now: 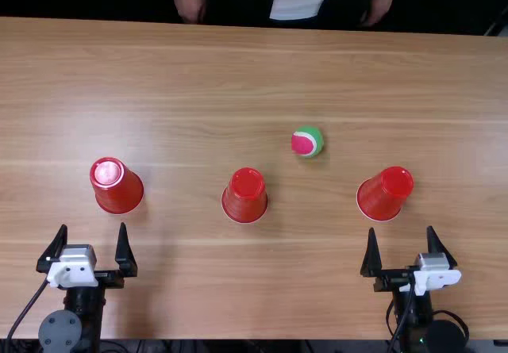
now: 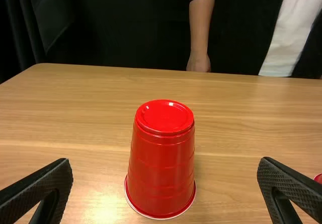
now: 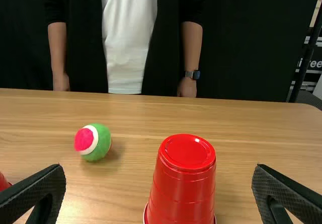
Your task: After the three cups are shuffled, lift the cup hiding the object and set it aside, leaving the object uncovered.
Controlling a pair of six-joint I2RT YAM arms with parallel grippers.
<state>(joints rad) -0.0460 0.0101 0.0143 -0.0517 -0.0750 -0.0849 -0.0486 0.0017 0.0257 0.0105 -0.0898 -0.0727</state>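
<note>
Three red cups stand upside down in a row across the desk (image 1: 238, 75), well apart from each other: the left cup (image 1: 117, 186), the middle cup (image 1: 245, 196) and the right cup (image 1: 385, 193). The green and pink ball (image 1: 307, 141) lies open on the wood. It is at about 1 o'clock from the middle cup and about 10 o'clock from the right cup, and it touches neither of them. No cup covers it now.

The left pincer (image 1: 91, 229) hangs at 6 o'clock from the left cup. Its two fingers are spread wide and hold nothing. The right pincer (image 1: 401, 232) is at 6 o'clock from the right cup, also spread wide and holding nothing.

In my judgement the lifting step cannot begin yet, because the ball is not hidden. The good way for now is to keep both arms at the near edge, so that the cups have free room, and to follow with attention which cup comes over the ball. For the lift, the arm nearer to that cup should come from 6 o'clock, close on the cup wall at middle height without pressing hard, because the thin plastic may bend, and go straight up so the rim does not push the ball away.
</note>
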